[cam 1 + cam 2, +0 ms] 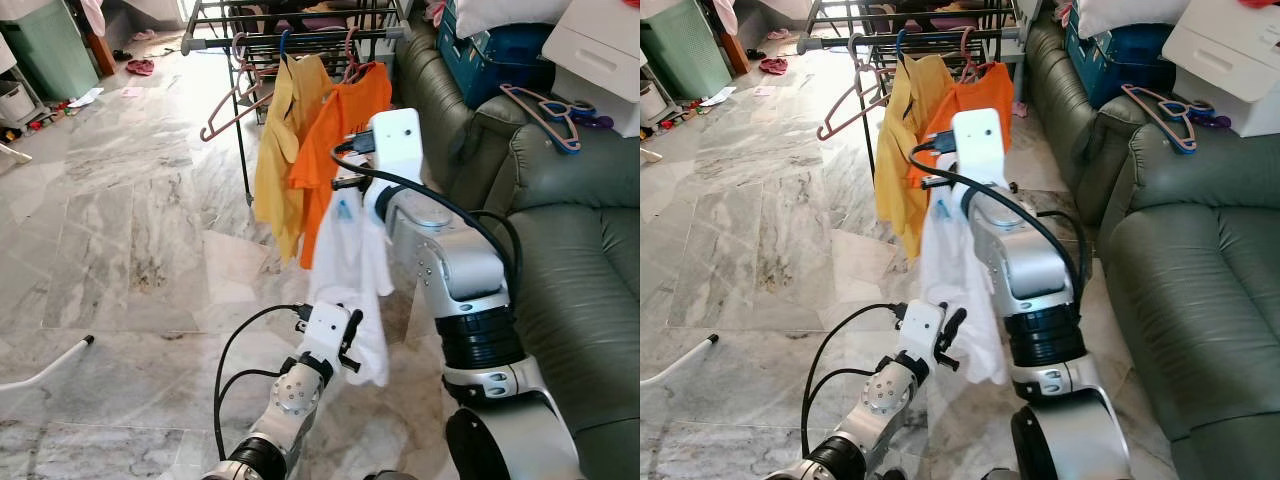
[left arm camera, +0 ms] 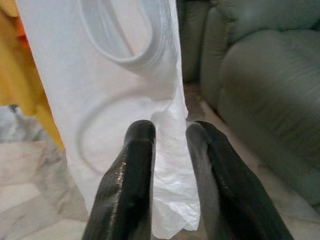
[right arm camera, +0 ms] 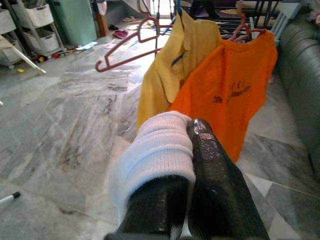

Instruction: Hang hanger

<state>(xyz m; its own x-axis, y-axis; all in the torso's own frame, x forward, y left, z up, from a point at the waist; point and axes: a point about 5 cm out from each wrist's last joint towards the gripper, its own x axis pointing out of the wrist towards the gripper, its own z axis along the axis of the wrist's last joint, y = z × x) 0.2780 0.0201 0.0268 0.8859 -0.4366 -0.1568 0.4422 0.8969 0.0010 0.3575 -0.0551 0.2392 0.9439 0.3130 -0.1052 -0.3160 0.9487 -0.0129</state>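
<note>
A white shirt [image 1: 345,270] hangs in front of me, held up by its ribbed collar [image 3: 160,145]. My right gripper [image 3: 187,130] is raised and shut on that collar, a short way in front of the drying rack [image 1: 300,40]. Lower down, my left gripper [image 2: 170,132] is open at the shirt's bottom edge, and it also shows by the hem in the left eye view [image 1: 350,340]. On the rack hang a yellow shirt [image 1: 285,140] and an orange shirt [image 1: 335,130], with an empty pink hanger [image 1: 235,105] to their left. Any hanger inside the white shirt is hidden.
A grey-green sofa [image 1: 570,250] runs along my right, with loose hangers [image 1: 550,110] on its arm and a white drawer unit [image 1: 600,40] behind. The marble floor [image 1: 130,230] stretches left, with a white stick [image 1: 45,370] lying on it and a green bin [image 1: 50,45] far left.
</note>
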